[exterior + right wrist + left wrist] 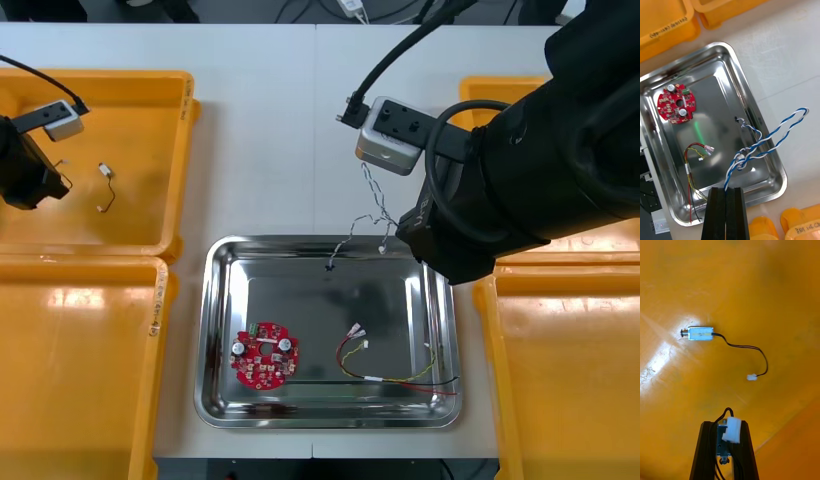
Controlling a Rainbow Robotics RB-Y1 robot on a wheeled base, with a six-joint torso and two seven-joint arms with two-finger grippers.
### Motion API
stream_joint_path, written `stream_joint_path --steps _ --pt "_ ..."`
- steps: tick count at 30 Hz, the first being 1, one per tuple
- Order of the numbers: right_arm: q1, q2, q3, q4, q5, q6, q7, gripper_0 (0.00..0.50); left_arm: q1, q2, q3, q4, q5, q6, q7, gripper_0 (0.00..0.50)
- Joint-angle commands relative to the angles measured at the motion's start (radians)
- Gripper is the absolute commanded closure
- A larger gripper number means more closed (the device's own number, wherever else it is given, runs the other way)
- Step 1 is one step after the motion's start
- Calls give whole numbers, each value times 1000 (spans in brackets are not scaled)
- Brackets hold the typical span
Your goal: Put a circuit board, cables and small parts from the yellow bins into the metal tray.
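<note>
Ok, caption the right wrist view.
Right gripper holds a twisted blue and white cable above the shiny rectangular metal tray.

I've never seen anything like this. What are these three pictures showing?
It is a two-armed robot sorting parts. The wide picture looks down from above its arms; the two tall ones come from cameras on its wrists. Yellow bins flank a metal tray, which holds a round red circuit board and a red and yellow cable. The right gripper, at the tray's edge, pinches a twisted blue and white cable. The left gripper, over a yellow bin, holds a small metal part with a black cable; a second part lies beneath.
</note>
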Motion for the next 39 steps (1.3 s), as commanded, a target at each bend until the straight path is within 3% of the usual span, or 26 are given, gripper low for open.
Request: stream_joint_path --steps 1,10,20,29,34,39 --pt "54 1 -10 5 86 3 181 500 -48 53 54 -101 -20 80 267 500" --pt "129 -12 -7 43 218 3 367 500 -48 48 75 -307 -40 225 505 500" --pt "195 -4 79 16 321 3 372 500 -49 -19 78 -491 -85 313 748 500" --pt "270 56 125 14 380 3 384 500 -48 -133 81 -643 -154 408 939 500" --pt "279 105 200 14 495 3 382 500 -49 -208 81 -715 -180 445 1039 500" --pt "282 113 254 28 558 3 387 500 -48 -276 80 -764 -204 445 1117 500"
